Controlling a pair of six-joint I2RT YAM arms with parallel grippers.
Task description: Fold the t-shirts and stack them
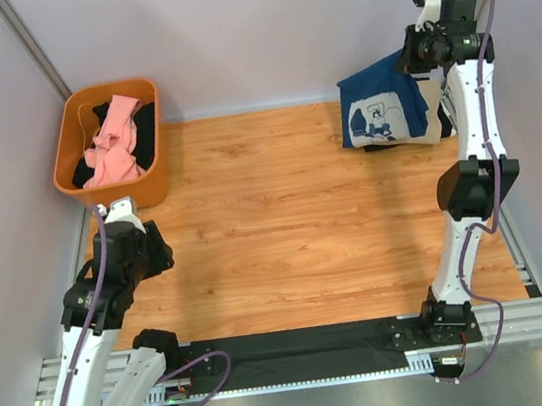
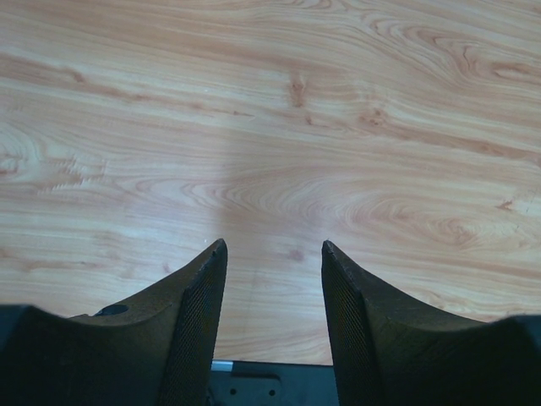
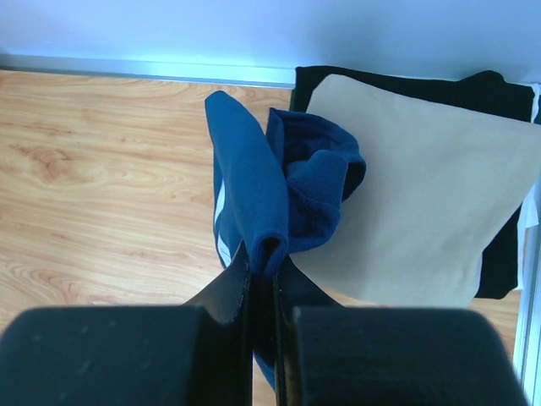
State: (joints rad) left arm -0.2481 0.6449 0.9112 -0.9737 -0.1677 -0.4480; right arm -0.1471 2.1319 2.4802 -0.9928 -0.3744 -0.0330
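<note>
One navy tee (image 1: 379, 112), one tan tee (image 3: 423, 194), one pink tee (image 1: 116, 144), two black tees (image 1: 147, 134) (image 3: 380, 78), one orange basket (image 1: 133, 194), two arms (image 1: 110, 276) (image 1: 475, 184).

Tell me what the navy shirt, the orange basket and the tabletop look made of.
Navy t-shirt: soft matte cloth, creasing and drooping from the right claw. Orange basket: probably moulded plastic, smooth, rounded rim. Table: wood grain and knots, likely laminate or veneer; cannot tell.

Left gripper (image 2: 273, 247) agape — right gripper (image 3: 264, 269) tight
</note>
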